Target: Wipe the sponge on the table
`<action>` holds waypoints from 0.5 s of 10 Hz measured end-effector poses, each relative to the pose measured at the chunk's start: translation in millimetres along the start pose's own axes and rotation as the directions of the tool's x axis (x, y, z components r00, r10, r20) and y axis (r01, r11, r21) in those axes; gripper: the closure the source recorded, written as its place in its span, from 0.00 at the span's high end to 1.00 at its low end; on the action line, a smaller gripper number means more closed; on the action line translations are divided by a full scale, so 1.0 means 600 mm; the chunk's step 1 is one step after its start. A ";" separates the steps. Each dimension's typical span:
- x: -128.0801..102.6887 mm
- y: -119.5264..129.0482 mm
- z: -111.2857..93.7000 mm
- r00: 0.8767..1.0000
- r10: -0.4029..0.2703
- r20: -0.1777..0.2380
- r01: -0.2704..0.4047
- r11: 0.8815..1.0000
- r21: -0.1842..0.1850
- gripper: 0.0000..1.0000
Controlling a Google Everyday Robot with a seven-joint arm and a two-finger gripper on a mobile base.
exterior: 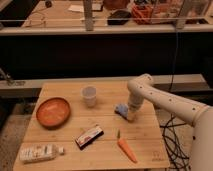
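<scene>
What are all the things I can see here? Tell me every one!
table: one, light wood, middle
bowl: one, orange-brown, table's left
cup: one, clear, back middle
sponge: one, light blue, right of cup
snack packet: one, dark, front middle
carrot: one, orange, front right
bottle: one, white, lying front left
bench: one, wooden, behind table
cables: some, black, floor right
arm: one, white, right side
tool: one, white, shut, at sponge's right side
</scene>
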 end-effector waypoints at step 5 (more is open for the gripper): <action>-0.001 0.005 -0.002 0.999 -0.006 -0.035 0.006 1.000 0.006 0.00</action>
